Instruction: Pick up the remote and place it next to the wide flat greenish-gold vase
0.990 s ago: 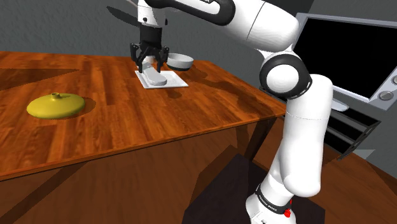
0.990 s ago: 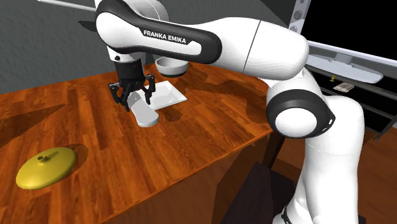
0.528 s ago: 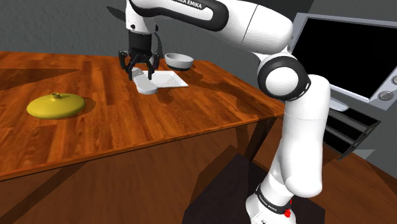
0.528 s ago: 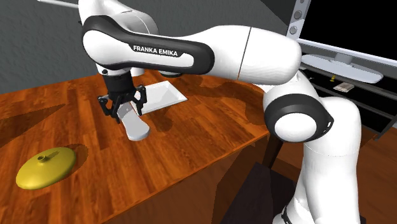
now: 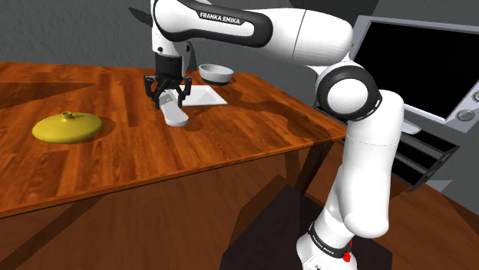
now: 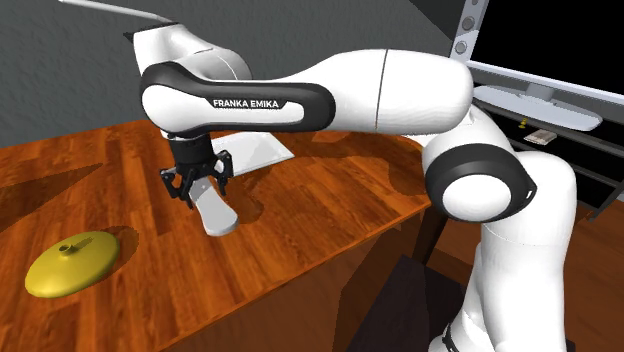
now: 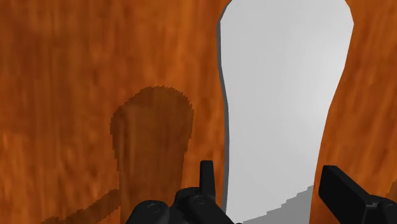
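Here, the white Franka arm's black gripper [image 6: 197,185] carries the remote [image 6: 214,212], drawn plain pale grey, above the wooden table [image 5: 253,126]. Its jaws pinch the remote's upper end while the rest hangs slanting toward the boards. In the wrist view a shadow falls on the wood beside the remote and apart from it, which suggests the remote is clear of the surface. The step in hand appears to be the carry: the remote hangs near the white mat [image 5: 209,95] and well apart from the flat greenish-gold vase [image 5: 67,126]. The next move, on this reading, calls for travel toward the shoulder view's left, a descent onto bare wood just beside the vase without touching it, then release. Counted: one remote, one vase, one mat, one grey bowl [image 5: 216,74], one arm.
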You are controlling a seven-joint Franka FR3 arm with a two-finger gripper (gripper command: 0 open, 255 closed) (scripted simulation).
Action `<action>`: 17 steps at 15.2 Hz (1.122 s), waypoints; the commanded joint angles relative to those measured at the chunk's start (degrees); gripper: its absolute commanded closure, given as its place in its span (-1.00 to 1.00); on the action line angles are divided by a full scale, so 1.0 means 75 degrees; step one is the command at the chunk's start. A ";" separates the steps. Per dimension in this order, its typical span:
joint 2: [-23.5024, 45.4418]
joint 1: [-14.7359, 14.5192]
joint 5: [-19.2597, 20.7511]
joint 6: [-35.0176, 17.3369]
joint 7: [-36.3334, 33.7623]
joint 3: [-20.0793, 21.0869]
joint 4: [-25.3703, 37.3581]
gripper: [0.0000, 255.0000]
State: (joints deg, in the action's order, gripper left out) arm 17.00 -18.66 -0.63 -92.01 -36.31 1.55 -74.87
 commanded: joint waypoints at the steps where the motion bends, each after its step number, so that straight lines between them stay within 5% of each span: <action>1: -0.0101 0.0005 -0.0003 -0.0247 0.0009 -0.0002 -0.0341 1.00; 11: -0.0217 0.0009 -0.0008 -0.1327 0.0026 -0.0003 -0.1537 1.00; 17: -0.0217 0.0009 -0.0009 -0.1378 0.0027 -0.0003 -0.1588 1.00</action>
State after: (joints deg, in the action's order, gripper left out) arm 15.39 -18.59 -0.69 -102.32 -36.11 1.52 -86.76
